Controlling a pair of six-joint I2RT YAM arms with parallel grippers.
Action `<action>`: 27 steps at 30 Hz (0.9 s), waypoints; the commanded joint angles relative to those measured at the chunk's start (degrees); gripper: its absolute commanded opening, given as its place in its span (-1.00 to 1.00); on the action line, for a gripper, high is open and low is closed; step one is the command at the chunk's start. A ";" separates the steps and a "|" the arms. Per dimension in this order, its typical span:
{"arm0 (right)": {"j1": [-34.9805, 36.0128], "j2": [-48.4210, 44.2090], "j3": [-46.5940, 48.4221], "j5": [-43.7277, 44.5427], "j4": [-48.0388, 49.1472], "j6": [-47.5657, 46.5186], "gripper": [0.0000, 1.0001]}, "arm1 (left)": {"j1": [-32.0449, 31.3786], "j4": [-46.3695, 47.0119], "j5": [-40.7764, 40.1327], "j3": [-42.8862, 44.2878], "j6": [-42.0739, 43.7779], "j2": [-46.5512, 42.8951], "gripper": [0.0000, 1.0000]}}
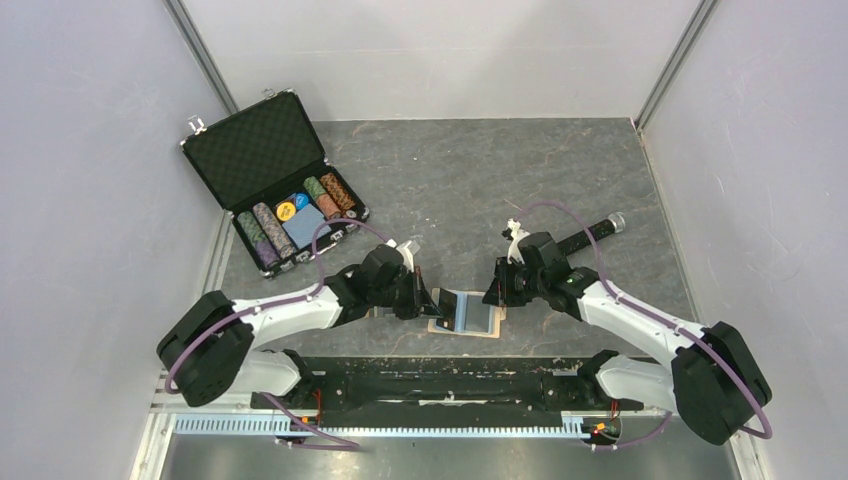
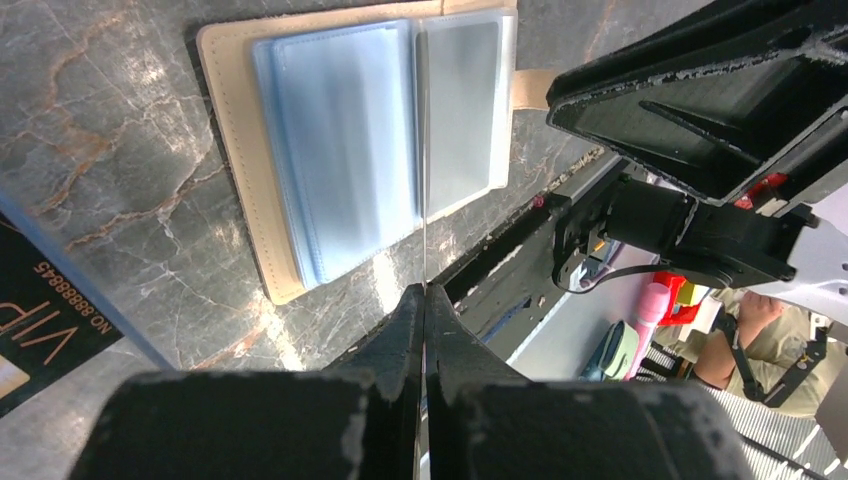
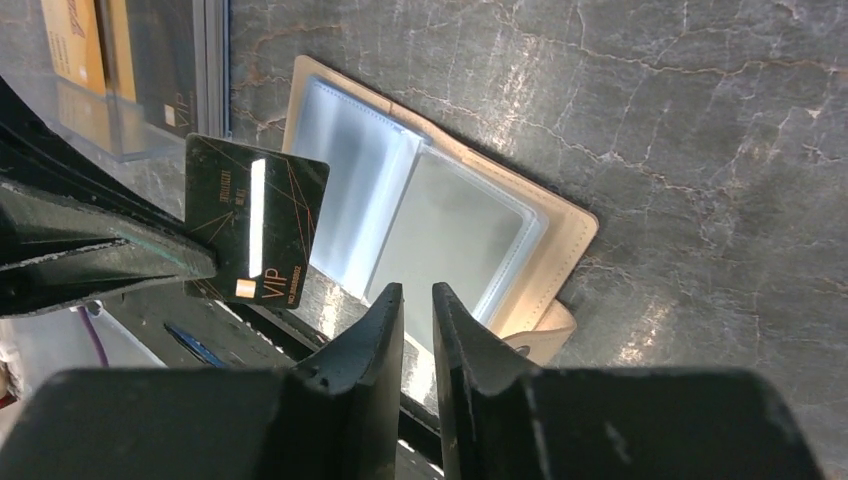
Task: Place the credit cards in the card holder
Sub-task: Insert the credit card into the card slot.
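Left pincer: clamped shut on one black credit card, gripped at a lower corner. The card stands on edge, in the air above the left part of the open card holder and clear of its pockets.

Right pincer: jaws narrow, a slim gap between them and nothing visible in it. It hovers at the near edge of the holder's clear pocket. It does not touch the pocket.

Card holder: tan, lying open and flat on the grey marbled counter between the two arms. Light blue and clear sleeves face up and no card shows in them.

Clear box: sits on the counter just beside the holder. It contains the orange-gold credit card and a second black card.

Handling, black card (judged):
- Light, thin and stiff, with a glossy face likely to slip in the grip.
- A corner or short-end hold suits it, leaving a long free edge to lead into a pocket.
- A shallow hold may let it pivot on contact.

Handling, holder (judged):
- Light, so it may slide when pushed.
- The sleeves are soft and their mouths lie closed.
- Pinning a sleeve, or lifting its lip, looks a fit job for the free pincer.

Handling, boxed cards (judged): they lie flat, so an edge needs tipping up before a hold.
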 commanded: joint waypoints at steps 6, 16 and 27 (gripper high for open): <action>0.29 1.49 -1.09 1.74 0.65 -1.50 -0.89 | -0.52 3.82 -1.95 2.91 -1.62 2.87 -0.95; 0.28 3.23 -1.97 3.79 -0.31 -1.97 -1.00 | -0.96 4.35 -1.96 3.79 -0.96 5.05 -0.95; 0.30 5.40 -4.03 5.00 1.03 -2.43 -1.00 | -2.01 5.23 -1.09 5.85 -0.09 9.92 -0.96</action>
